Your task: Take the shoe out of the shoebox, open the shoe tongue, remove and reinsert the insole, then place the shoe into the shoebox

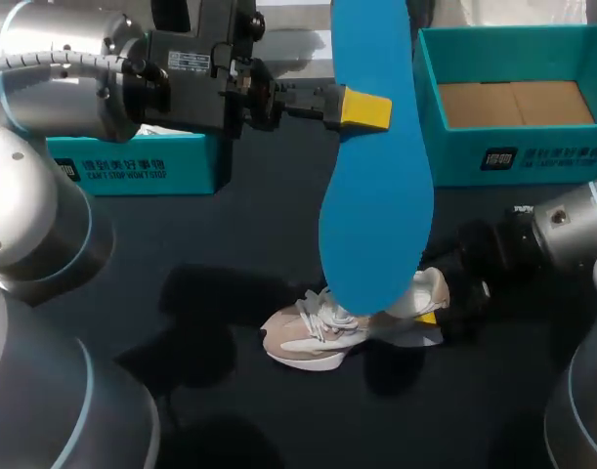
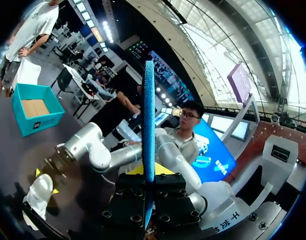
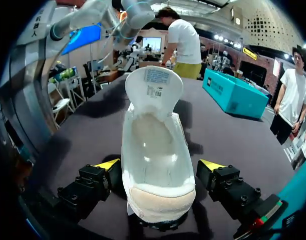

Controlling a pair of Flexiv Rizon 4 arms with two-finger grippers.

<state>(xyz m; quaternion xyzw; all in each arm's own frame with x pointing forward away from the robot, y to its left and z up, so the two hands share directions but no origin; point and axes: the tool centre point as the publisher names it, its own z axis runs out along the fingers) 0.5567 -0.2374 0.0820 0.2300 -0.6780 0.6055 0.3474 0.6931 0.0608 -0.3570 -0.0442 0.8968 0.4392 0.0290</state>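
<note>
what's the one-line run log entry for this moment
left gripper: shut on insole, held above shoe | right gripper: at shoe heel | tongue: open | shoebox: empty

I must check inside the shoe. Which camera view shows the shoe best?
The right wrist view: the shoe fills the middle, its opening facing the camera. In the head view the insole hides part of it; the left wrist view shows it small, from outside.
</note>
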